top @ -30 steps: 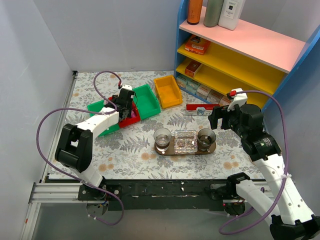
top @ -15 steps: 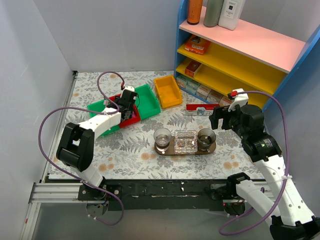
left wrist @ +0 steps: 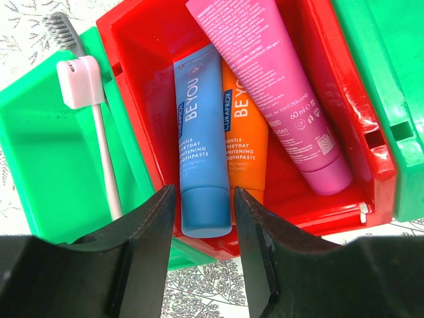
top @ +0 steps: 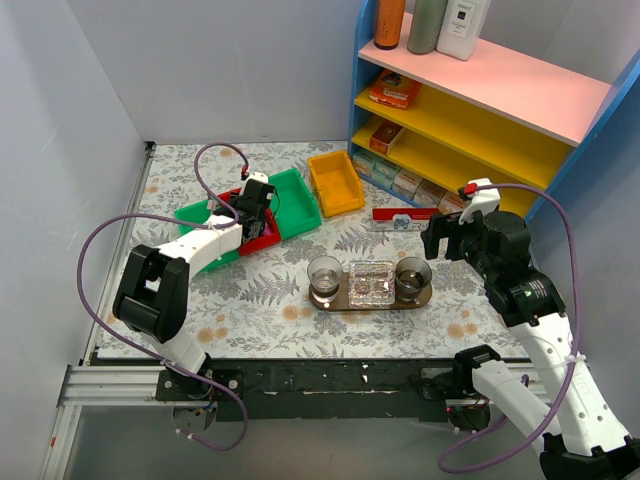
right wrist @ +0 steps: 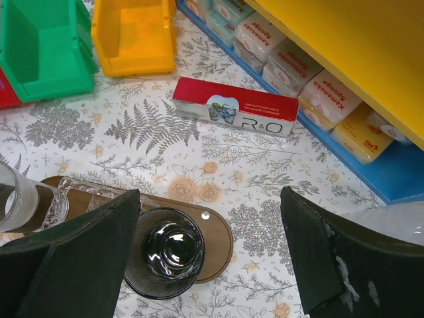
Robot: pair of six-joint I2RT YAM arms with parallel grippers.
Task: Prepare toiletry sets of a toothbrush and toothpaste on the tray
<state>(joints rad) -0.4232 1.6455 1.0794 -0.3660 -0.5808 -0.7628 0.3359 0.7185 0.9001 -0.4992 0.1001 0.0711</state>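
Left wrist view: my left gripper (left wrist: 204, 193) hangs half-spread over the red bin (left wrist: 142, 46), pinching nothing.
The blue toothpaste (left wrist: 199, 152) lies between my fingers, with the orange tube (left wrist: 248, 139) and pink toothpaste (left wrist: 265, 73) alongside; my right gripper (right wrist: 211, 192) gapes wide above the tray (right wrist: 215, 228), at its right end.

top external: table (top: 250, 300) is overlooked from high behind its near edge | left wrist: red bin (left wrist: 142, 40) is viewed close, straight down | right wrist: tray (right wrist: 215, 242) end and shelf (right wrist: 344, 59) foot are viewed from higher | shared: bin and tray are also covered from the top
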